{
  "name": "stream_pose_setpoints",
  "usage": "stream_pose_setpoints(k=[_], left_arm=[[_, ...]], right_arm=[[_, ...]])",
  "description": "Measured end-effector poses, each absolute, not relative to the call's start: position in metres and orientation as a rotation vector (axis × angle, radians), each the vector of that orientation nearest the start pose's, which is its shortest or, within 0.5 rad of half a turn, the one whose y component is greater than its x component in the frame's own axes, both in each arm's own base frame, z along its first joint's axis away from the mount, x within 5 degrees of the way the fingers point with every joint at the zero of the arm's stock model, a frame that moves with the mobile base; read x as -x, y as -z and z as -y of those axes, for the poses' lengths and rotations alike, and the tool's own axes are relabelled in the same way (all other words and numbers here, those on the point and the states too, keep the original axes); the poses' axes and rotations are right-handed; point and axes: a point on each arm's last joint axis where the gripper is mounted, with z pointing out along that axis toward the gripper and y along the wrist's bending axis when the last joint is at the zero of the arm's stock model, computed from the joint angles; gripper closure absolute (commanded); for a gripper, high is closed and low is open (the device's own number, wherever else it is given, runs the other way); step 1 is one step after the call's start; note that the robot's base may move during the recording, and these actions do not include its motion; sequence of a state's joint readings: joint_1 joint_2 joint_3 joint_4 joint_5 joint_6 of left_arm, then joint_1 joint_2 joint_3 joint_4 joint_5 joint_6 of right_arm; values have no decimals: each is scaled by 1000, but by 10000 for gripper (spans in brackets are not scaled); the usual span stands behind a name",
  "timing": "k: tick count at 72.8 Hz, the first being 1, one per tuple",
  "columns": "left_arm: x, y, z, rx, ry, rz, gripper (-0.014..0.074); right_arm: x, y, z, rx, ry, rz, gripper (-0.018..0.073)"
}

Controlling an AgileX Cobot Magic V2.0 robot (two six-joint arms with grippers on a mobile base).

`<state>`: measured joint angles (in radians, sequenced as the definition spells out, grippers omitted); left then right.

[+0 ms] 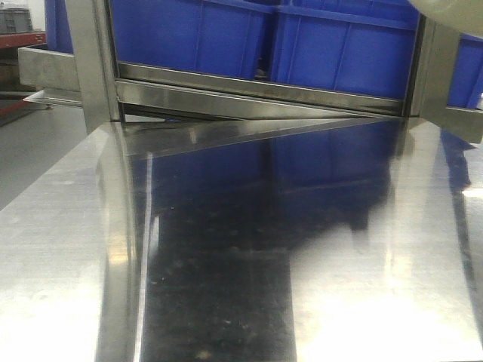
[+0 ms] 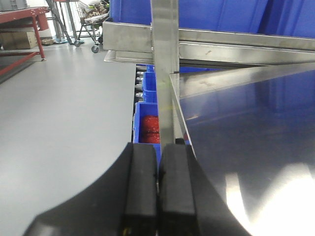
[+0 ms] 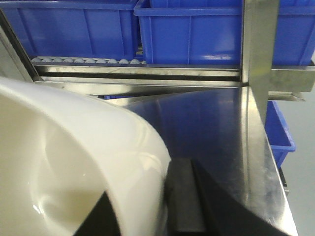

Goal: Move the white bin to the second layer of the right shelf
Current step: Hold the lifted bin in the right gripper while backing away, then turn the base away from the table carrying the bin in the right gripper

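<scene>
The white bin [image 3: 74, 147] fills the lower left of the right wrist view, tilted, with its cream inside showing. My right gripper [image 3: 147, 182] is shut on its wall, one finger inside and one black finger [image 3: 184, 196] outside. A pale sliver of the bin [image 1: 453, 11] shows at the top right of the front view. Ahead, a shelf level with white rollers [image 3: 83, 60] and a flat steel front bar [image 3: 138, 71] carries blue crates [image 3: 192, 34]; I cannot tell whether it is the right shelf second layer. My left gripper [image 2: 158, 150] is shut on nothing, at the tabletop's left edge.
A shiny steel tabletop [image 1: 226, 249] stretches to the rack. Steel uprights [image 1: 94, 60] [image 3: 258, 44] stand at its far corners. Small blue bins with red parts [image 2: 147, 125] sit below the table's left side. A red workbench [image 2: 19, 19] and a cart [image 2: 91, 19] stand across the grey floor.
</scene>
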<state>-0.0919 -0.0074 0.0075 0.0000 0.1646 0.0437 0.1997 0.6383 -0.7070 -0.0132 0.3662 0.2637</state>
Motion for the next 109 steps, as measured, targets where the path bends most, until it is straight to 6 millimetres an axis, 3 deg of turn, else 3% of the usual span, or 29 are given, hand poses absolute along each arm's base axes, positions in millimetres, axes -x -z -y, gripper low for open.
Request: stream_pose_setpoints(k=[109], left_arm=[[-56,-196,5,-112,37,-1645,512]], right_arm=[[-128,-363,-25,-50,-319,-1797,504]])
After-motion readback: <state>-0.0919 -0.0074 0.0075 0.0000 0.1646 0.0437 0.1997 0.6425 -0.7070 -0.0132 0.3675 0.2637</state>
